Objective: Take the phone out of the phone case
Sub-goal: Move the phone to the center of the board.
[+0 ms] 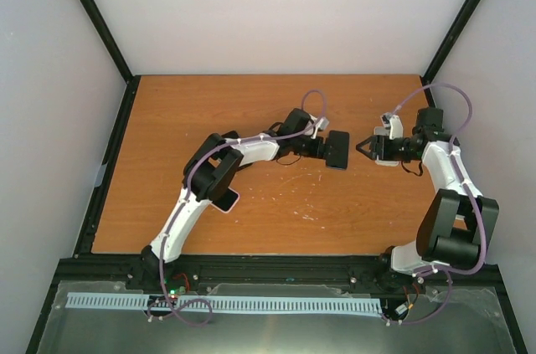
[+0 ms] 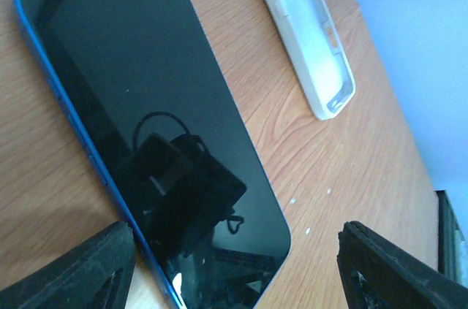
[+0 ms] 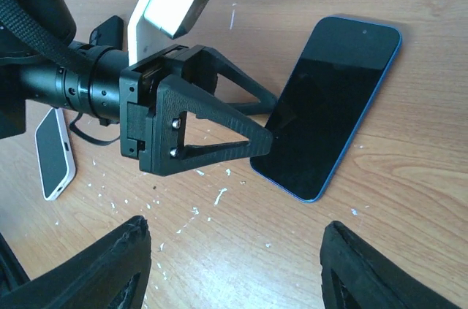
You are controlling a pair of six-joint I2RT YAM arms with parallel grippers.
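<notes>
Tabletop [image 1: 167,220] of orange-brown wood fills the enclosure, with pale walls on three sides. Across it the left arm [image 1: 251,149] reaches from its base toward the middle, and the right arm [image 1: 448,170] bends in from the opposite side, so the two wrists face each other near the centre.

The phone [image 3: 329,97] lies flat on the wood between them, dark screen up, its blue edge showing all round. It is bare and out of its cover. The left gripper [image 2: 234,272] stands with its jaws spread wide at one long side of the phone, holding nothing. One finger sits right at the blue edge, possibly touching it, though the wrist view is too oblique to be sure. The other finger is clear of the phone.

The right gripper [image 3: 234,265] hangs above the table near the phone, jaws also wide apart and empty.

The white phone case [image 2: 303,31] lies on the table by itself, a short way from the phone, under the right gripper.

White specks [image 3: 219,196] dot the wood.
</notes>
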